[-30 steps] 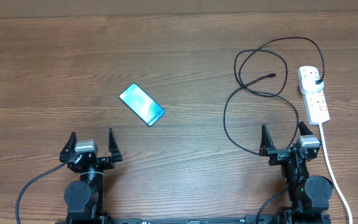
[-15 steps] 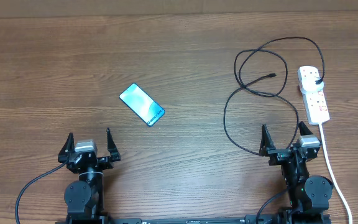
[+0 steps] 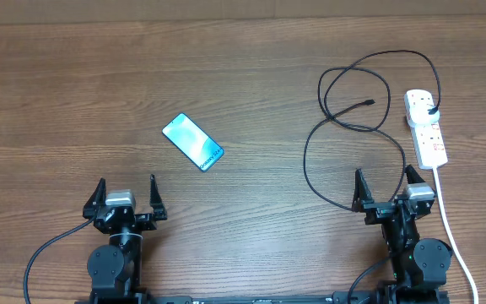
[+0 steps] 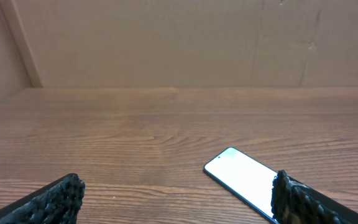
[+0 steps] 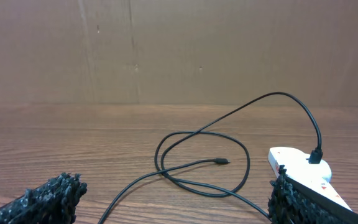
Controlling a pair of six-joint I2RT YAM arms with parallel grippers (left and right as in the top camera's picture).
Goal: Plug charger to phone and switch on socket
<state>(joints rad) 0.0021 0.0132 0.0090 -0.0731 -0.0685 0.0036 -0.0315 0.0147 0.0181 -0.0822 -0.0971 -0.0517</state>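
Unmoved since a moment ago, our left gripper [image 3: 126,184] has fingers spread, empty; right gripper [image 3: 384,176] likewise. Phone [image 3: 193,142] lies ahead of left gripper, long axis diagonal, lettered end toward near-right. Charger [image 3: 305,156] tip faces socket [image 3: 426,127], plug seated there.

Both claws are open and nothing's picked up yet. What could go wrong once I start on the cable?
1. The charger lies in crossing loops; pulling its plug tip toward the phone may knot it or tug the socket.
2. One loop runs right by the right claw, which could snag it.
3. The phone lies loose and flat, so pushing the tip in may slide it.
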